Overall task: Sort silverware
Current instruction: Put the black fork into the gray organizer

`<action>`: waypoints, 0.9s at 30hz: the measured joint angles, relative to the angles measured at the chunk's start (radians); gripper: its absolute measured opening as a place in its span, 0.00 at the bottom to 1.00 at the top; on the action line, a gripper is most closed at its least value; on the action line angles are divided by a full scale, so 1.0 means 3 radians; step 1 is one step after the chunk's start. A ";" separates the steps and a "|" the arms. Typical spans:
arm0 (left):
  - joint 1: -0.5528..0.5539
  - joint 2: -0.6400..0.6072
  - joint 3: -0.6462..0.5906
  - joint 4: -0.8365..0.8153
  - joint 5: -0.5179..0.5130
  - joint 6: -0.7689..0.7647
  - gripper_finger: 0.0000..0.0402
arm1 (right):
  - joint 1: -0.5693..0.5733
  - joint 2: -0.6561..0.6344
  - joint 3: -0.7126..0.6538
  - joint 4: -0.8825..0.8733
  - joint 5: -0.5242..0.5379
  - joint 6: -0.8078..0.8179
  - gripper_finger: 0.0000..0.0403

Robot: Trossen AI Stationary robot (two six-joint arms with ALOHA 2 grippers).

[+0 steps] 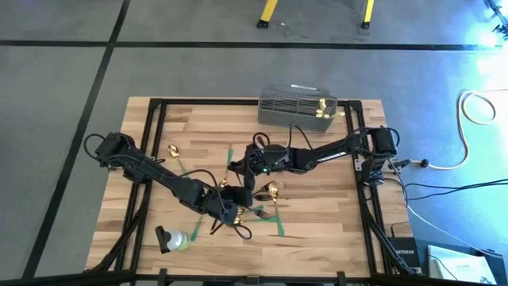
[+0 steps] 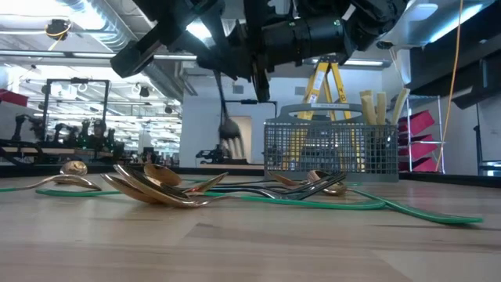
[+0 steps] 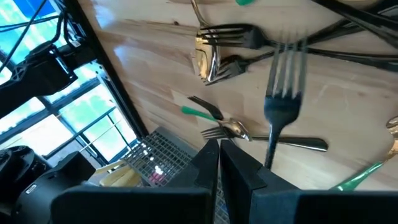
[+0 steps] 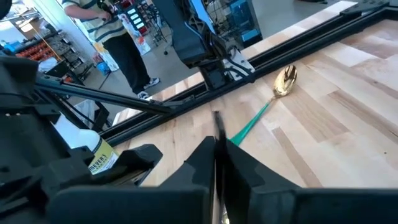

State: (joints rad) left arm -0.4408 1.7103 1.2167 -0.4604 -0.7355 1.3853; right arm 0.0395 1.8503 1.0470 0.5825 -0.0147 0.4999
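My right gripper (image 1: 249,168) is shut on a dark fork (image 2: 227,135) that hangs above the middle of the table. The fork also shows in the left wrist view (image 3: 283,93). My left gripper (image 1: 232,213) is shut on the same fork, above a pile of gold spoons (image 2: 156,188) and dark forks (image 3: 224,37) lying flat on the wood. One gold spoon (image 1: 173,149) lies apart at the left. Cream-handled knives (image 2: 380,106) stand in the grey mesh basket (image 1: 298,107) at the far edge. My right gripper pinches the fork's thin handle (image 4: 216,127) between its two fingers, near the handle's free end, which sticks up past the fingertips. The fingers come about level from the table's right and lie across the handle. The fork hangs tines down, clear of the table.
Green-handled spoons lie on the wood among the cutlery. A small bottle (image 1: 176,240) lies near the front left. A black frame rail (image 1: 151,159) runs along the table's edges. A person (image 4: 118,37) stands beyond the table's left side.
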 joint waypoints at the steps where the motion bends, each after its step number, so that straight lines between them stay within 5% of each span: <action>1: 0.0000 0.0000 0.0000 -0.0001 -0.0001 -0.0003 0.00 | 0.0001 0.0000 0.0000 -0.0003 -0.0001 -0.0003 0.00; 8: -0.0088 -0.0012 0.0010 0.0013 -0.0557 -0.0388 0.00 | 0.0001 -0.0044 0.0000 -0.0037 -0.0022 -0.0113 0.00; 15: -0.0231 -0.0304 0.0022 -0.0125 -0.1125 -0.1975 0.00 | -0.0049 -0.0120 -0.0003 -0.0163 -0.0069 -0.0178 0.00; 27: -0.0547 -0.1242 -0.0186 -0.0434 -0.1214 -0.4160 0.00 | -0.0458 -0.0493 -0.0004 -0.0516 -0.0195 -0.0305 0.00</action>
State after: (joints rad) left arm -0.6048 1.3376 1.1608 -0.5907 -1.0995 0.1374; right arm -0.0978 1.7025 1.0458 0.4278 -0.0731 0.4085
